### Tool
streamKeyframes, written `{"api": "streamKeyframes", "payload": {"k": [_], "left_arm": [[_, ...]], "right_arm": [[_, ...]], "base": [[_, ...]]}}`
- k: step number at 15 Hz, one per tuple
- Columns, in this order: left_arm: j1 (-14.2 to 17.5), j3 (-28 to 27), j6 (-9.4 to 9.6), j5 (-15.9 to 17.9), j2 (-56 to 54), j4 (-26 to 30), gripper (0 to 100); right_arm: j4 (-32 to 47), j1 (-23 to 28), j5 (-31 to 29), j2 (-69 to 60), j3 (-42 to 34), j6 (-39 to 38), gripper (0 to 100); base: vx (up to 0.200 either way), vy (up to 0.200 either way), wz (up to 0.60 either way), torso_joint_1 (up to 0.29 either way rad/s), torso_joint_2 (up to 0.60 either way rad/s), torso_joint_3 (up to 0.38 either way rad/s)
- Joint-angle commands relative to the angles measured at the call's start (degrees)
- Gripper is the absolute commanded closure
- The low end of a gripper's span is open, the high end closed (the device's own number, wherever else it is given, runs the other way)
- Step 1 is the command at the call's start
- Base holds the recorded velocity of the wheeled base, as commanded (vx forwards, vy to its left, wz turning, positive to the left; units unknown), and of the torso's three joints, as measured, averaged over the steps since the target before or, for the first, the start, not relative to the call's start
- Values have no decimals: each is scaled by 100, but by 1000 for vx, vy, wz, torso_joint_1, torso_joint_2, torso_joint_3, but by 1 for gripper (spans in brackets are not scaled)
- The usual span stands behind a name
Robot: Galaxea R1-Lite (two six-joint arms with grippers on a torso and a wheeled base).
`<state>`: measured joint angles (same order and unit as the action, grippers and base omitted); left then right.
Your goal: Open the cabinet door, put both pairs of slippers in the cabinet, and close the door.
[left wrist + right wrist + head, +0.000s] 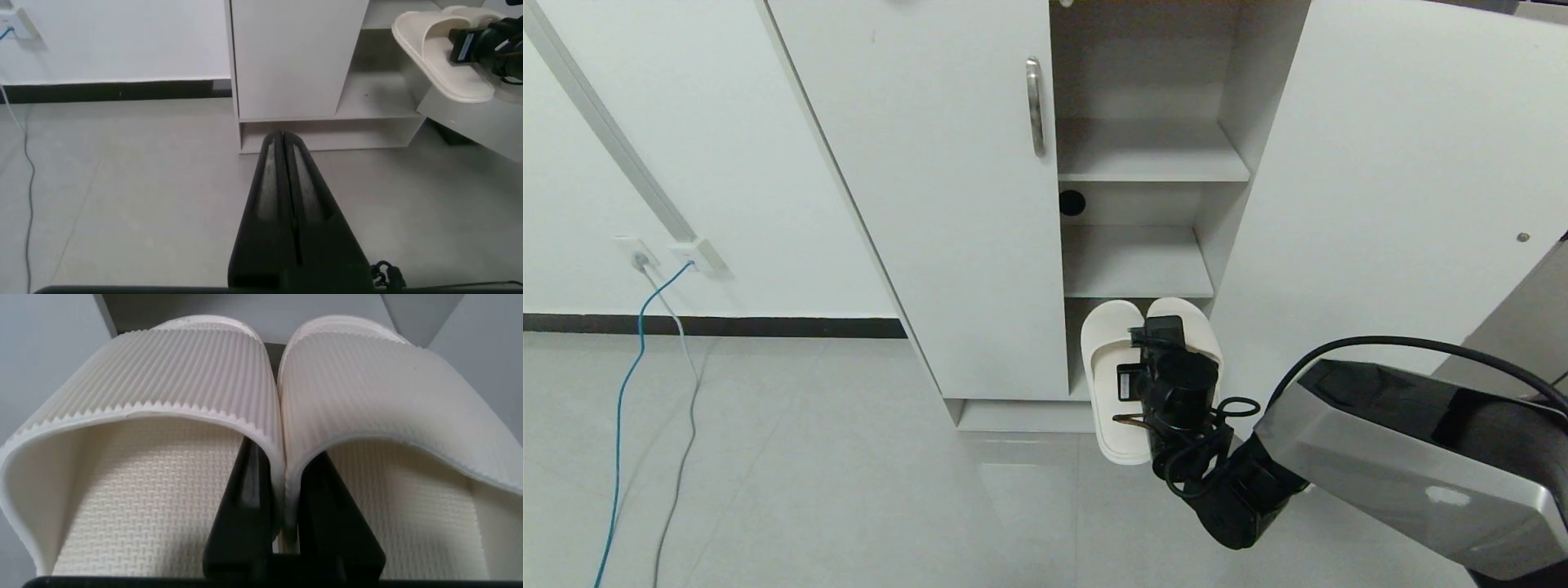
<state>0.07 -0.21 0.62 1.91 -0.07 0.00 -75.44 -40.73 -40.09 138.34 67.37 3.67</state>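
Note:
A pair of white slippers [1112, 359] hangs in the air in front of the cabinet's lowest compartment, toes pointing into the opening. My right gripper [1143, 363] is shut on the pair, its black fingers [253, 506] pinching the two inner straps together between the ribbed uppers [188, 384]. The white cabinet [1152, 155] has its right door [1388, 180] swung wide open and its left door [931, 188] shut. My left gripper [283, 155] is shut and empty, low over the floor and pointing at the cabinet base [327, 131]. In the left wrist view the held slippers [433, 49] appear beside the cabinet.
Bare shelves [1147, 151] fill the open half of the cabinet, and a round hole [1072, 202] sits in its back panel. A wall socket [637, 253] with blue and grey cables [625, 392] is on the left. Grey tiled floor [849, 490] lies in front.

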Motion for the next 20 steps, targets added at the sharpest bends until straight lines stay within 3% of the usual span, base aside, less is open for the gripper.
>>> {"api": "streamKeyframes", "payload": {"k": [1,17,20], "left_arm": [[1,3,-1,2,7,0,100],[1,3,-9,2,7,0,100],[1,3,-1,2,7,0,100]], "right_arm": [[3,-14,2,-61,-22,2,100],[38,12,54,-44,13,11,100],[345,153,213,-26,207,-24,100]], "base": [[200,0,0,-2,7,2],[200,0,0,2,2,1],[0,0,0,0,0,0]]}}
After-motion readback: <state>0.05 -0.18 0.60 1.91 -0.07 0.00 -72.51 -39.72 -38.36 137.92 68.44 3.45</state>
